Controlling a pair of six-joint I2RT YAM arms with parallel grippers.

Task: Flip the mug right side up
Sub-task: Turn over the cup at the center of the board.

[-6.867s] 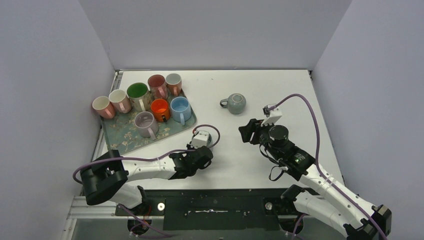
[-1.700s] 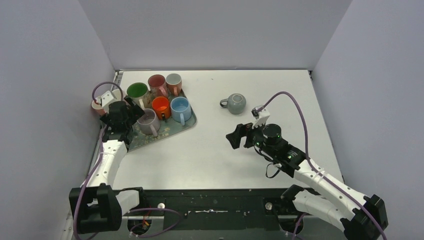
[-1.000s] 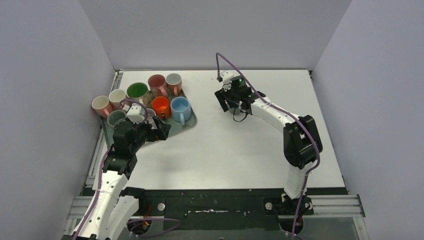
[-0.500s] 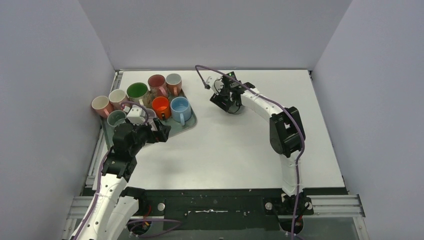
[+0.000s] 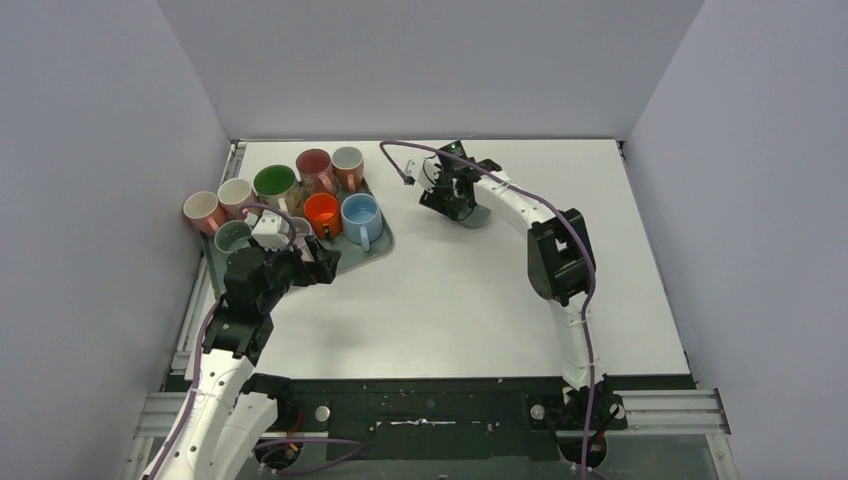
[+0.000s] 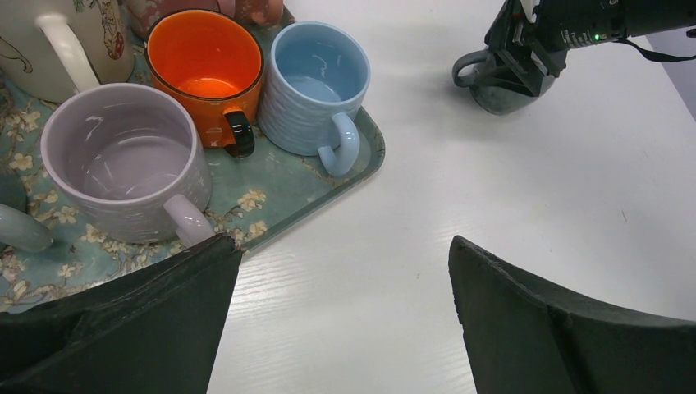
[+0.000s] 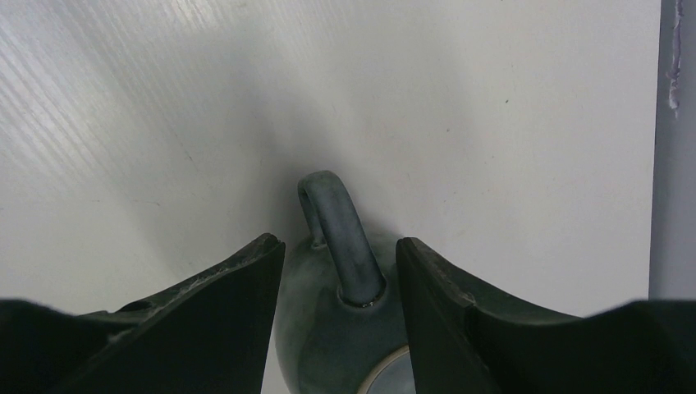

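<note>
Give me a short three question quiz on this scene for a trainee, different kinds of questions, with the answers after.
1. True or false: the right gripper has its fingers on either side of the grey mug's handle.
2. Which mug on the tray stands nearest the grey mug? A orange mug, B blue mug, C lilac mug.
3. Fill in: the left gripper is ____ and holds nothing.
Key: 1 true. 2 B. 3 open.

You see the grey mug (image 7: pixel 322 346) cut off at six o'clock in the right wrist view; from above, the right gripper (image 5: pixel 452 200) hides most of it.
</note>
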